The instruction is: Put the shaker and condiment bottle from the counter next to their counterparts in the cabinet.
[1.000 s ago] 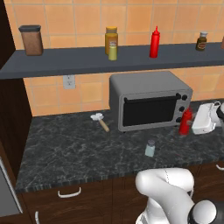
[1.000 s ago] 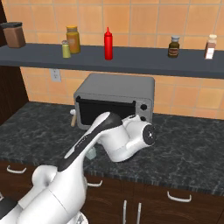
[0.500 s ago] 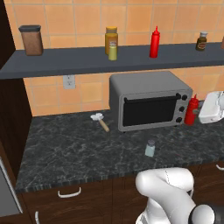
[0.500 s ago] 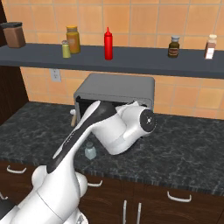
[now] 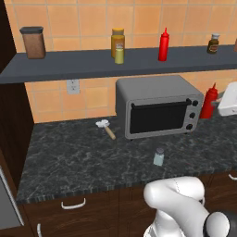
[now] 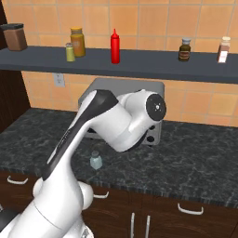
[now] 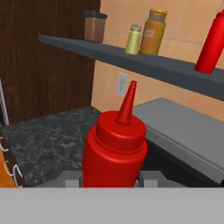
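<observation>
We see a dark speckled counter [image 5: 69, 157] under an orange tiled wall [image 5: 83, 18], with a toaster oven [image 5: 157, 109] at center. Our gripper [image 7: 111, 177] grips the condiment bottle [image 7: 116, 146], raised at the right edge of the left base view. The shaker [image 5: 159, 157] stands on the counter below the oven. The cabinet [image 5: 92, 65] spans the upper frame.

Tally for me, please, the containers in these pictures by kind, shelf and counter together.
Red squeeze bottles: 2
Shakers: 2
Other jars and bottles: 4
Total: 8
</observation>
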Tool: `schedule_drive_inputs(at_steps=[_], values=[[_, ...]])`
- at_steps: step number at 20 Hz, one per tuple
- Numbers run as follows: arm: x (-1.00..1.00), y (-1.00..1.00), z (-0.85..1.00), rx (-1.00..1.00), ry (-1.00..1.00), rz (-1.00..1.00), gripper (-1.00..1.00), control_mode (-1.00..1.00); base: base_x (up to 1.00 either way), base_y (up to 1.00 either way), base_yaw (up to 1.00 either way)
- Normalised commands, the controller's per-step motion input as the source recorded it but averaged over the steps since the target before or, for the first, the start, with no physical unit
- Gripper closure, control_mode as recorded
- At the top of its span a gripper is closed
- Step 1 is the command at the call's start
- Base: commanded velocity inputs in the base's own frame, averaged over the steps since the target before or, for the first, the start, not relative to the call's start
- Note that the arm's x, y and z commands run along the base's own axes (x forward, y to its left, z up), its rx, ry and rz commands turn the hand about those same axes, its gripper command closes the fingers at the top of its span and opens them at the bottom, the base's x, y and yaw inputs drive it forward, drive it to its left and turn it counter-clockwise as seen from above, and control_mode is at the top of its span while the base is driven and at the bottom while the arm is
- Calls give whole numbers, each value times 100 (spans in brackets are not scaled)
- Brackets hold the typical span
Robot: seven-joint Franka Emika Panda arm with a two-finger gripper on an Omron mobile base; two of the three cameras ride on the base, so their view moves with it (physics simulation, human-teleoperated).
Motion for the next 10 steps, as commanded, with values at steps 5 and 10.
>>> schedule_drive_inputs(at_steps=[5, 10], values=[[-2, 0, 64, 0, 0, -1, 100, -100, 0, 0, 0], [0, 0, 63, 0, 0, -2, 100, -100, 0, 0, 0]])
